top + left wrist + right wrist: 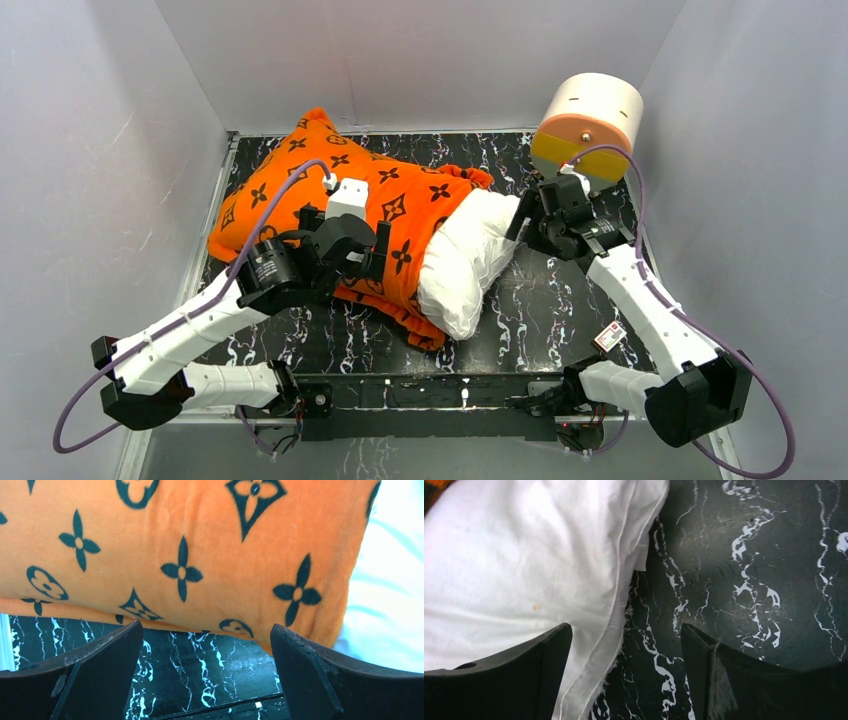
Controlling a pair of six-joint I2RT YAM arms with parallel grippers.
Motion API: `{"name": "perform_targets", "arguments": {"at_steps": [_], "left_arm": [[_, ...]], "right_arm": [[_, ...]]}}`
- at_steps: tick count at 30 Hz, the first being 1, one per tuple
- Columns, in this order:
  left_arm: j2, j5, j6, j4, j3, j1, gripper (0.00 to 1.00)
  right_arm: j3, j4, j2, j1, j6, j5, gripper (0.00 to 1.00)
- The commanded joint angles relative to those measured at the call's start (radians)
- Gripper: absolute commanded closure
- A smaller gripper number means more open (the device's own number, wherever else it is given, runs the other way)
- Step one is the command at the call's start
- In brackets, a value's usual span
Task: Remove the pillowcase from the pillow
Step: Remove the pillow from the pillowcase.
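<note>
Overhead: the pillowcase covers the left part of the pillow, and the bare white end points toward the right tool. The left tool sits at the orange cloth's near side. Risk: a 1-sided pull drags the whole bundle across the table.

Left wrist: jaws spread, empty, with the orange edge just beyond the tips. Closing here likely catches nothing.

Right wrist: jaws spread, the pillow's seamed edge between them, unpinched. A thin bite may slip.
</note>
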Motion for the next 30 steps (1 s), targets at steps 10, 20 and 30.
{"name": "perform_targets", "arguments": {"at_steps": [10,20,30], "left_arm": [[0.016,0.079,-0.03,0.126,-0.06,0.004,0.02],[0.025,0.106,-0.034,0.145,-0.054,0.004,0.02],[0.033,0.186,-0.079,0.129,-0.08,0.004,0.02]], "right_arm": [[-0.428,0.437,-0.479,0.006,0.394,-0.78,0.01],[-0.547,0.796,-0.279,0.18,0.501,-0.805,0.03],[-0.435,0.257,-0.226,0.188,0.379,0.002,0.92]]}}
